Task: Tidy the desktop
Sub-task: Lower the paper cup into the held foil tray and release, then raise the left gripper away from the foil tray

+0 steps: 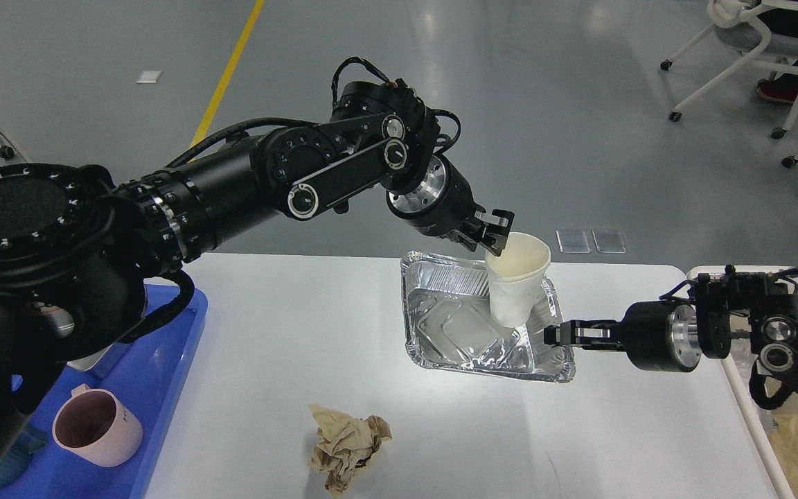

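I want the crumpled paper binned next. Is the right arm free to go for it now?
Probably not: the right gripper is shut on the foil tray. The crumpled paper itself lies uncovered.

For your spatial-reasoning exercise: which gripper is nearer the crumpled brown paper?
Left. The left gripper is up behind the crumpled paper holding the cup; the right gripper sits farther right.

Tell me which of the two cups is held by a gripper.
The white paper cup, gripped at its rim by the left gripper over the foil tray. The pink mug sits untouched on the blue tray.
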Controlling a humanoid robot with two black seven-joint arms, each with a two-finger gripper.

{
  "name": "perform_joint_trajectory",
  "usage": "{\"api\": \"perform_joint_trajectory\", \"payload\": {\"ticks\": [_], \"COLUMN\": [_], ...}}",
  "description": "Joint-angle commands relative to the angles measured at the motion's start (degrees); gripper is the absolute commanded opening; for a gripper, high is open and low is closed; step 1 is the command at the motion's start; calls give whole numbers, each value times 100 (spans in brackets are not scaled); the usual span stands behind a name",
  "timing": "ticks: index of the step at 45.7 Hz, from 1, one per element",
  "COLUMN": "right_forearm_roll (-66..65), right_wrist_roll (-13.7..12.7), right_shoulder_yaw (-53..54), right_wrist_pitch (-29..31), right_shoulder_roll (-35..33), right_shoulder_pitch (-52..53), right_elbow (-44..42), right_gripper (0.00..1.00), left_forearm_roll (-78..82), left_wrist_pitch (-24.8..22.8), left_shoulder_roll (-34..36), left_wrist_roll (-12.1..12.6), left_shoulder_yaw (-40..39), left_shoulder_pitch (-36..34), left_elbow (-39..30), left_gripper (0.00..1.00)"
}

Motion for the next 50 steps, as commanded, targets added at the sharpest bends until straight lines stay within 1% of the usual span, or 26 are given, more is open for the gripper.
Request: {"api": "perform_joint_trajectory", "payload": {"ticks": [1,7,15,20,24,28,33,35,36,38,41,44,46,48,50], "right_forearm_roll": [12,21,30,30,30,30,30,30,30,39,39,39,56,65,82], "right_wrist_roll": [0,0,9,9,9,9,18,18,18,18,18,9,9,9,9], "right_shoulder_yaw": [0,8,35,35,35,35,35,43,52,61,70,79,87,96,96], "right_wrist_pitch": [9,9,9,9,9,18,18,18,18,18,18,18,18,9,9], "right_shoulder_roll": [-9,-71,-123,-132,-132,-132,-132,-123,-123,-123,-132,-141,-185,-281,-360], "right_shoulder_pitch": [1,1,-8,-17,-17,-17,-25,-25,-25,-43,-52,-60,-78,-87,-87], "right_elbow": [18,35,44,44,44,44,18,9,9,9,9,9,18,18,18], "right_gripper": [0,0,0,0,0,0,0,0,0,0,0,0,0,0,0], "left_forearm_roll": [-141,-580,-1160,-1407,-1495,-1644,-1951,-2092,-2136,-2145,-2128,-2110,-2067,-1953,-1786], "left_wrist_pitch": [-27,8,44,35,0,26,140,298,542,851,1282,1633,1853,2178,2686], "left_shoulder_roll": [47,126,468,969,1495,2093,2744,2972,3148,3281,3386,3308,3220,3045,2878], "left_wrist_roll": [9,79,105,167,202,255,255,220,185,123,-78,-377,-518,-563,-563], "left_shoulder_yaw": [-13,-91,-329,-566,-820,-1365,-2041,-2358,-2664,-3017,-3605,-4212,-4520,-4635,-4636], "left_shoulder_pitch": [-40,-233,-445,-506,-480,-322,117,389,712,1013,1444,1953,2287,2481,2587], "left_elbow": [1,45,467,458,449,449,449,449,449,458,458,449,440,440,432], "left_gripper": [97,97,97,97,97,97,97,97,97,97,97,97,97,97,97]}}
